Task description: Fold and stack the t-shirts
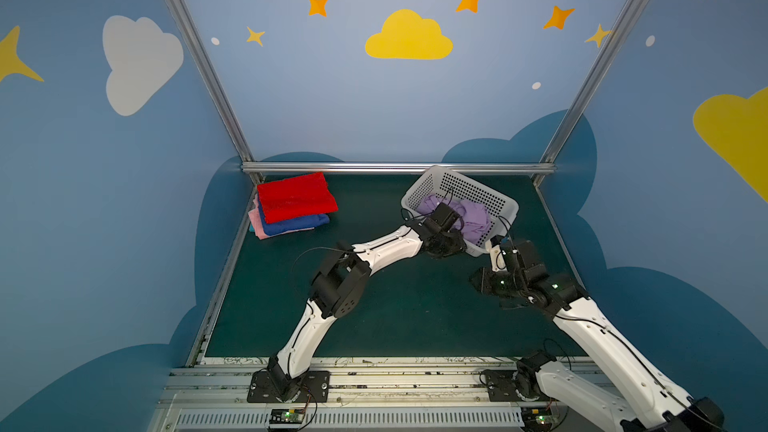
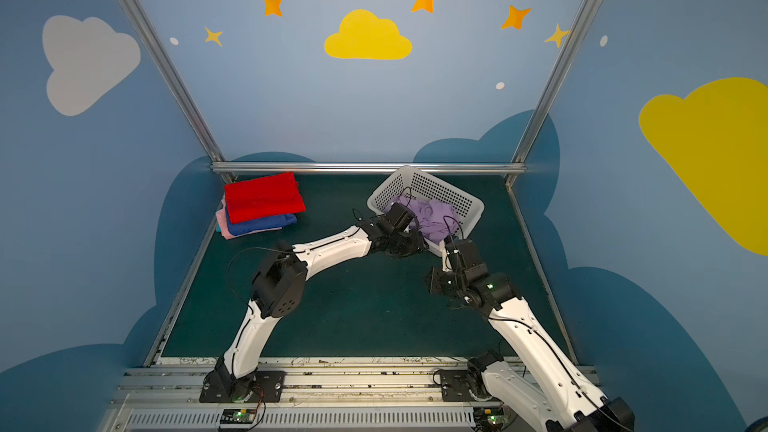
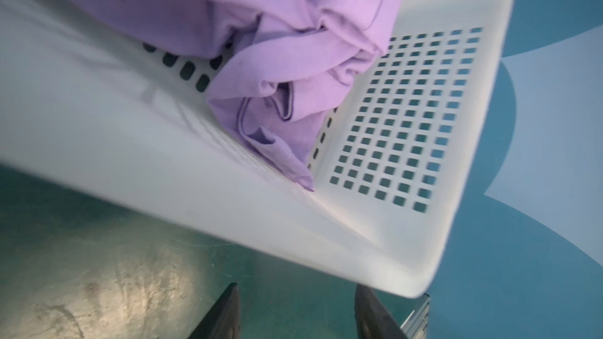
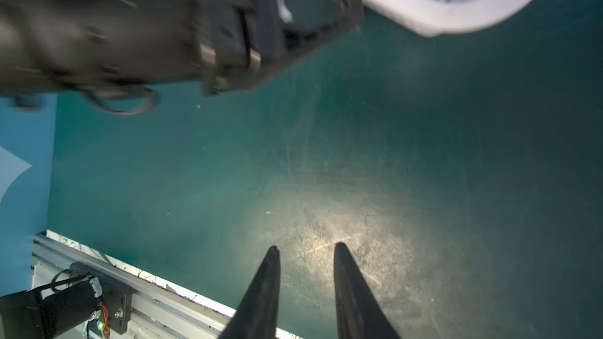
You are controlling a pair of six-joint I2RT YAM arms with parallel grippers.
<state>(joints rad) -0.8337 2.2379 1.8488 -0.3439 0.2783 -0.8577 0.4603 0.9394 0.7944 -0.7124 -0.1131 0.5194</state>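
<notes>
A crumpled lavender t-shirt (image 1: 476,215) (image 2: 436,217) (image 3: 277,43) lies in the white perforated basket (image 1: 465,186) (image 3: 408,118) at the back right of the mat. My left gripper (image 1: 455,245) (image 3: 297,291) is at the basket's near rim. It is open, and only green mat shows between its fingers. My right gripper (image 1: 478,280) (image 4: 306,246) hovers over bare mat just in front of the basket, open and holding nothing. Folded red (image 1: 295,197), blue (image 1: 299,224) and pink (image 1: 257,222) t-shirts form a stack at the back left.
The basket sits flat on the mat, turned at an angle, with one corner (image 4: 440,20) near my left gripper. An aluminium rail (image 1: 395,168) runs along the back edge, with blue walls on both sides. The front rail (image 4: 146,291) carries the arm bases.
</notes>
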